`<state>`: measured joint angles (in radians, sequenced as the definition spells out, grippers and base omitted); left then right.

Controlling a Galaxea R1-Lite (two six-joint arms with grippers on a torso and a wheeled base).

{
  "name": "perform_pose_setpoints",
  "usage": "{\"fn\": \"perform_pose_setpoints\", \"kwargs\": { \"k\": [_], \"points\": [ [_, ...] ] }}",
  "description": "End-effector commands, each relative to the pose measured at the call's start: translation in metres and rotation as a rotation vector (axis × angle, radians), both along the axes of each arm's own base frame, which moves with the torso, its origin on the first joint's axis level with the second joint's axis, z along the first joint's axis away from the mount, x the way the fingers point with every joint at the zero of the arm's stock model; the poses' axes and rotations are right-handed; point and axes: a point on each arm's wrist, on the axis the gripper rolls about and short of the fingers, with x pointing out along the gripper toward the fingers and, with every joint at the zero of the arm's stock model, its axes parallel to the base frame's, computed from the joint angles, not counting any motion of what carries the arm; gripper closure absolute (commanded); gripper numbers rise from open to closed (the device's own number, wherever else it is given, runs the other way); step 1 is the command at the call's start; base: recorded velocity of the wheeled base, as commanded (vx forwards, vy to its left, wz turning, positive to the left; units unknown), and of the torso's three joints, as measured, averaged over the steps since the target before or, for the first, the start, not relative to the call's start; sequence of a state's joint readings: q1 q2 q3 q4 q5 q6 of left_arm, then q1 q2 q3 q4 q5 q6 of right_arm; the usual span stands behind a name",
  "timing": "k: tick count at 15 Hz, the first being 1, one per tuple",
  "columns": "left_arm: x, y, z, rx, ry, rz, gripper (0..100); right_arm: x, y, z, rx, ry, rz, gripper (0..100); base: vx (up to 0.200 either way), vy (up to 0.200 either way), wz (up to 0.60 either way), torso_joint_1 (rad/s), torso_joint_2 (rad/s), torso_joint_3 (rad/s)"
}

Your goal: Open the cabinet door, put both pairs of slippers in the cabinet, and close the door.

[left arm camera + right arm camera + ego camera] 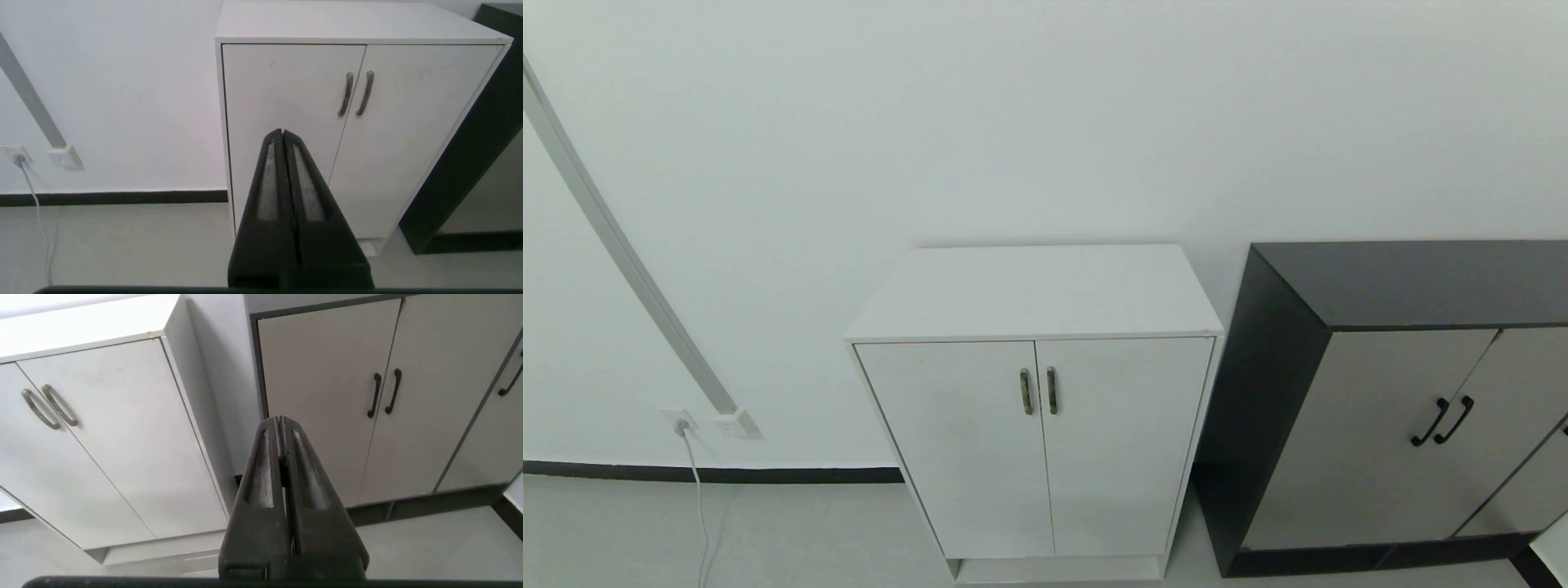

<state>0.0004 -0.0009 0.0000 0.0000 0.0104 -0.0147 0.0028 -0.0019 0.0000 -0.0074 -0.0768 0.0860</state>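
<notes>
A white two-door cabinet (1037,425) stands against the wall with both doors closed and two grey handles (1038,390) side by side at the middle seam. In the left wrist view my left gripper (283,133) is shut and empty, some way in front of the cabinet's left door (286,122), with the handles (356,93) off to one side. My right gripper (282,420) is also shut and empty, held before the gap between the white cabinet (106,441) and a darker one.
A black cabinet (1388,400) with grey doors and black handles (1443,420) stands right beside the white one. A wall socket with a white cable (696,490) and a slanted cable duct (621,245) are on the wall at the left. Grey floor lies in front.
</notes>
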Motion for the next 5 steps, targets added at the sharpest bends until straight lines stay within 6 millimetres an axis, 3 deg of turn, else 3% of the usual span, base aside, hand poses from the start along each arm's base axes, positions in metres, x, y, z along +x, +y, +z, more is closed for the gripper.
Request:
{"fn": "perform_pose_setpoints", "kwargs": {
  "k": [1,5],
  "points": [
    [0.0001,0.0000,0.0000,-0.001,0.001,0.001,100,0.0001,0.0000,0.0001,-0.002,0.002,0.000,100,0.000,0.000,0.00,0.000,0.00,0.000],
    [0.0001,0.0000,0.0000,-0.001,0.001,0.001,100,0.0001,0.0000,-0.0001,-0.005,0.004,0.000,100,0.000,0.000,0.00,0.000,0.00,0.000]
  ]
}}
